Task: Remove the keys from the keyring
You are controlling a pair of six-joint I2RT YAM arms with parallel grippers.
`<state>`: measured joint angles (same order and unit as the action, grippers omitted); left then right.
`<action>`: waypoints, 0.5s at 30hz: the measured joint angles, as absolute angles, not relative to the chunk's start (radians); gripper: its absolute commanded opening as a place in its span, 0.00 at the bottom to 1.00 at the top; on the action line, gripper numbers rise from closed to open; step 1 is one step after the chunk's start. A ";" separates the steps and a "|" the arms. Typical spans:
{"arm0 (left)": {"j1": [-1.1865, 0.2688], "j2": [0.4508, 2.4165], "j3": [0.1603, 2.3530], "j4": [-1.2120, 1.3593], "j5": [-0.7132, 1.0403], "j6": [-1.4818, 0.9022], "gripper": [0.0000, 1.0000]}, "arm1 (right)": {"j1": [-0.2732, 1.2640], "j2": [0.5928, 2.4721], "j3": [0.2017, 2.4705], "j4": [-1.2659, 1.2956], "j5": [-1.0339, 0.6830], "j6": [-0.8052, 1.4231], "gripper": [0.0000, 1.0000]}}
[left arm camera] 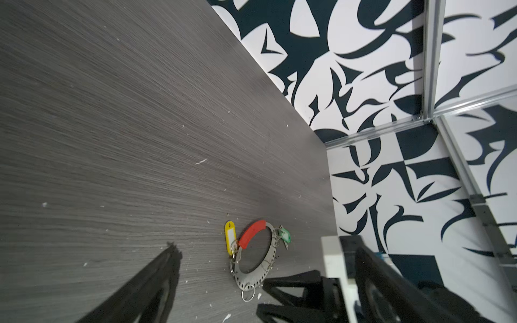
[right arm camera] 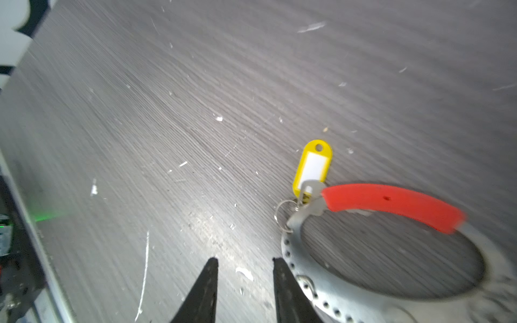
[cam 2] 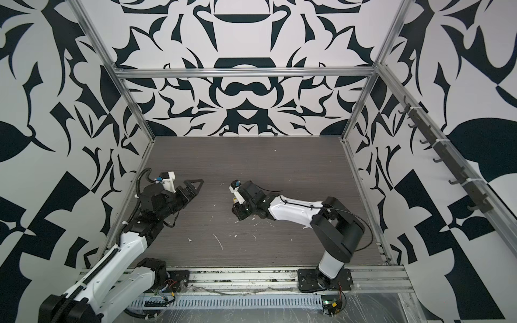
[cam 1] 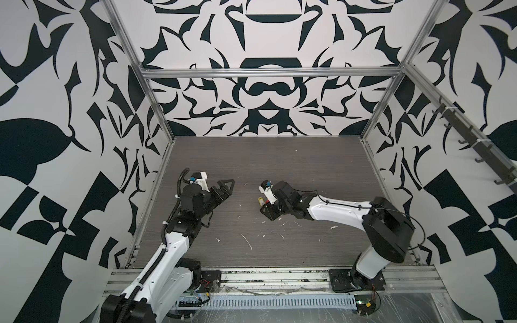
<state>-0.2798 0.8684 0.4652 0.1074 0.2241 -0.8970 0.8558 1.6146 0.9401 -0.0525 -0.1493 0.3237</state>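
In both top views the left gripper [cam 1: 227, 188] is held well above the grey wood-grain tabletop [cam 1: 293, 167], well apart from the keyring, its black jaws spread wide and empty. The right arm reaches in with its wrist bent, and the right gripper [cam 2: 237, 214] covers most of the hoop, so only the yellow-tagged key [cam 1: 260, 200] shows beside it. The left wrist camera shows the keyring [left arm camera: 239, 275] lying flat: a thin grey metal band pierced with small holes, with a curved red plastic section [left arm camera: 251, 233]. The yellow-tagged key sits just outside one red end, the green-tagged key [left arm camera: 285, 235] on the hoop's opposite side. The blurred right wrist view shows the right claw partly open on nothing, one fingertip [right arm camera: 282, 276] just beside the perforated rim, among white flecks [right arm camera: 244, 273].
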 measured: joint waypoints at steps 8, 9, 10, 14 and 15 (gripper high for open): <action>-0.512 1.122 0.641 0.038 0.110 -0.761 0.86 | 0.844 1.338 0.783 -0.049 0.162 0.419 0.37; -0.547 1.179 0.684 0.026 0.094 -0.735 0.80 | 0.836 1.316 0.771 -0.062 0.205 0.437 0.37; -0.586 1.240 0.731 0.016 0.077 -0.706 0.78 | 0.825 1.294 0.756 -0.074 0.245 0.453 0.36; -0.719 1.460 0.910 -0.032 0.032 -0.585 0.69 | 0.762 1.208 0.682 -0.122 0.344 0.523 0.36; -0.746 1.517 0.958 -0.050 0.023 -0.552 0.66 | 0.741 1.179 0.656 -0.133 0.355 0.540 0.36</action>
